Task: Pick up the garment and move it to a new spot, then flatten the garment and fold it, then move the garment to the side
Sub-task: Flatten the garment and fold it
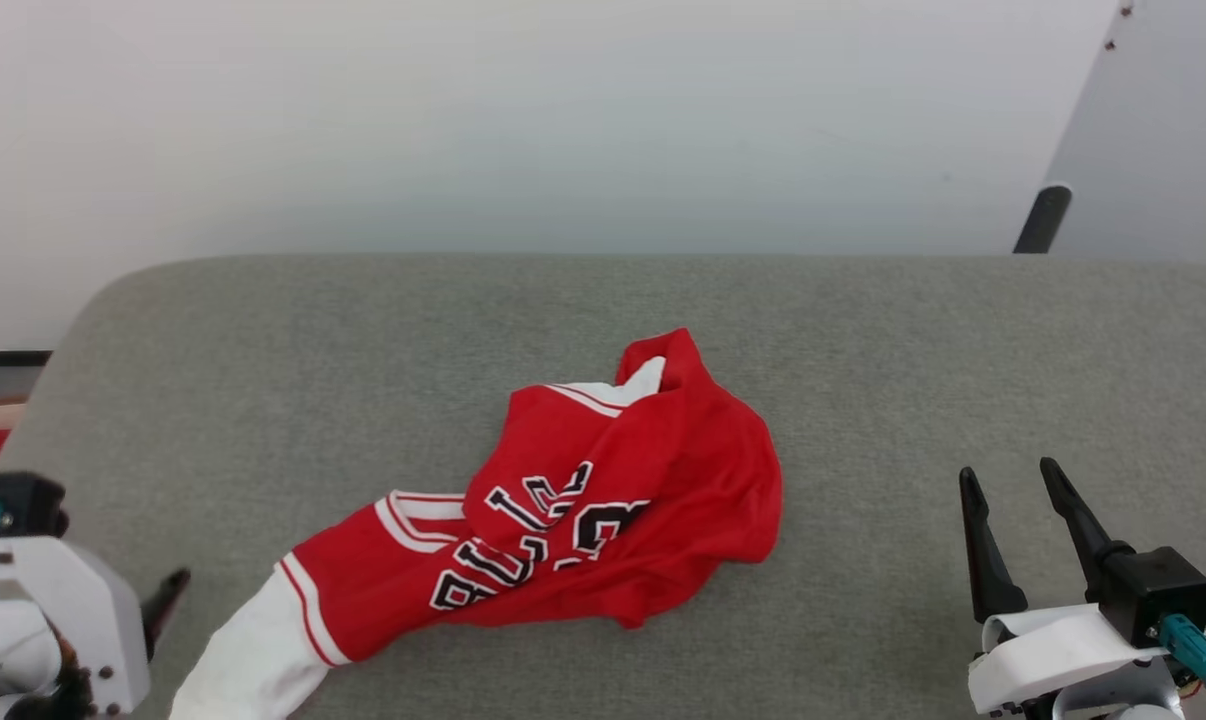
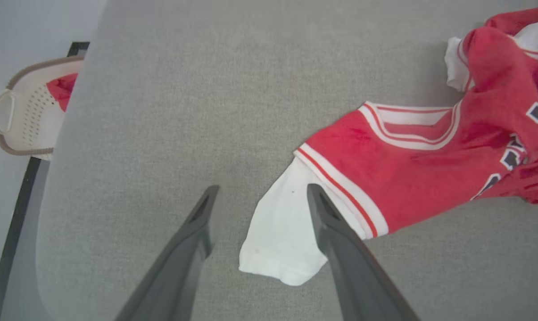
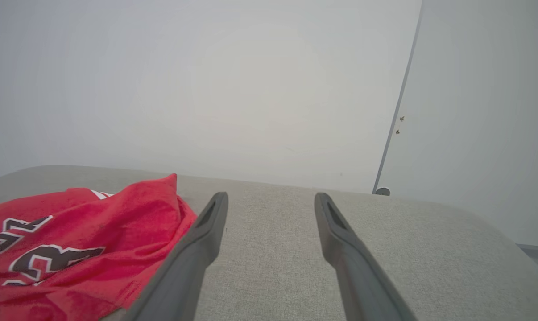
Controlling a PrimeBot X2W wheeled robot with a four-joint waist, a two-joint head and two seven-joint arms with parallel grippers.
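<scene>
The garment [image 1: 583,510], a red jersey with black white-outlined lettering, lies crumpled on the middle of the grey table [image 1: 863,350]. One white sleeve [image 1: 253,660] trails toward the front left. In the left wrist view my left gripper [image 2: 263,191] is open well above the table. That white sleeve [image 2: 282,240] lies loose on the table beyond its two fingers, and the red body [image 2: 411,169] spreads off to the right. My right gripper [image 1: 1013,490] stands open at the front right, clear of the cloth. In its wrist view the right gripper [image 3: 271,198] has the garment [image 3: 72,249] to its left.
A white perforated basket [image 2: 28,116] holding a plain red cloth [image 2: 61,89] sits beyond the table's left edge. A dark pole [image 1: 1041,220] stands behind the far right corner. Bare grey table surface stretches to the right of the garment and behind it.
</scene>
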